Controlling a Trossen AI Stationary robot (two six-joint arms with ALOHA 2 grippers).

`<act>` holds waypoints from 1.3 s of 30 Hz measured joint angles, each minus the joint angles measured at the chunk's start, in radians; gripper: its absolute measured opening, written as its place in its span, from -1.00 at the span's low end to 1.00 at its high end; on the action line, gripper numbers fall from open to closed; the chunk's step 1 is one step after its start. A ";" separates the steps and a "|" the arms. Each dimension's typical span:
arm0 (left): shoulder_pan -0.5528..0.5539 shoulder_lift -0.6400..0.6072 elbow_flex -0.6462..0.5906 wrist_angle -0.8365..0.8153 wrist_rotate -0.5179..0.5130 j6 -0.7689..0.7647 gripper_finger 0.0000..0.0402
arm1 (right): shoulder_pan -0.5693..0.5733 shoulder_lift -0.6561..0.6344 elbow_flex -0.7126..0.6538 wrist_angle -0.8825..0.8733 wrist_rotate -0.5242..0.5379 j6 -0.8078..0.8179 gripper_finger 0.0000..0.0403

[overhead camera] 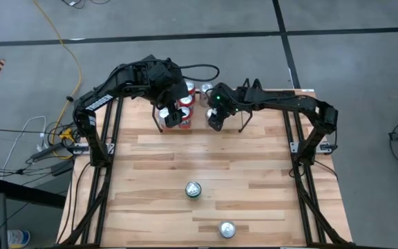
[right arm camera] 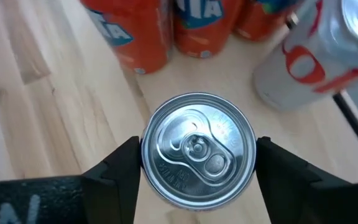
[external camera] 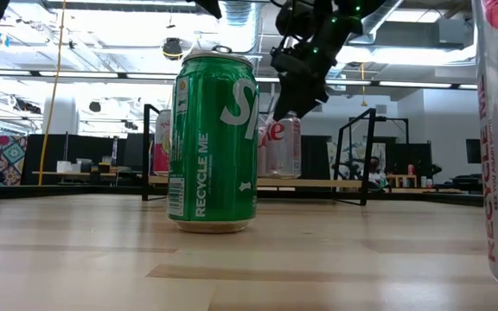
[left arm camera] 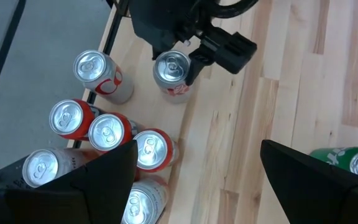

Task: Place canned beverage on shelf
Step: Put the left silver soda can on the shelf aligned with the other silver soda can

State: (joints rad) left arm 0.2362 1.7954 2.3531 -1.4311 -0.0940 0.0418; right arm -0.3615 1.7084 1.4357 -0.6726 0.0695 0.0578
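A silver-topped white can with red letters (right arm camera: 197,149) (left arm camera: 171,67) stands upright at the table's far side, among other cans on the shelf (external camera: 353,183). My right gripper (right arm camera: 197,148) (overhead camera: 215,119) comes down on it from above, shut on it. My left gripper (left arm camera: 197,186) (overhead camera: 173,111) hangs open above the cluster of orange and white cans (left arm camera: 104,130) on the shelf's left part and touches nothing. A green can (overhead camera: 193,190) (external camera: 213,142) and a silver-topped can (overhead camera: 226,229) stand upright on the table, nearer the front. My right gripper has the can between its two fingers (right arm camera: 120,171), one on each opposite side of the wall just under the top rim (right arm camera: 146,155). The fingers slant down from above and from the table's right. The can stays upright with its base on the wood.
Orange cans (right arm camera: 135,37) and a white can with red letters (right arm camera: 309,56) stand close behind the held can. The shelf's black wire end (external camera: 353,147) rises to the right of it. The table's black tube frame (overhead camera: 302,159) runs along both sides. Bare wood lies between shelf and green can.
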 joint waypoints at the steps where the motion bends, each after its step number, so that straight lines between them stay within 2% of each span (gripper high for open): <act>1: 0.000 0.000 0.000 0.000 0.000 -0.002 0.61 | -0.007 0.000 -0.001 0.010 -0.011 -0.029 0.23; 6: 0.000 0.000 0.000 0.000 0.000 -0.011 0.61 | -0.049 0.001 -0.001 0.035 -0.051 -0.140 0.22; 10: 0.000 0.000 0.000 0.000 0.000 -0.012 0.61 | -0.077 0.001 -0.001 0.039 -0.139 -0.227 0.21; 16: 0.000 0.000 0.000 0.000 0.000 -0.012 0.61 | -0.076 0.001 -0.001 0.038 -0.209 -0.322 0.21; 30: 0.000 0.000 0.000 0.000 0.000 -0.012 0.61 | -0.072 0.002 -0.002 0.064 -0.202 -0.417 0.21; 35: 0.000 0.000 0.000 0.000 0.000 -0.004 0.61 | -0.064 0.002 -0.002 0.071 -0.152 -0.457 0.21; 39: 0.000 0.000 0.000 0.000 0.000 -0.002 0.61 | -0.065 0.002 -0.002 0.070 -0.151 -0.453 0.22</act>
State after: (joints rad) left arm 0.2360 1.7954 2.3531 -1.4312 -0.0940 0.0399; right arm -0.4263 1.7100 1.4338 -0.6023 -0.0811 -0.3955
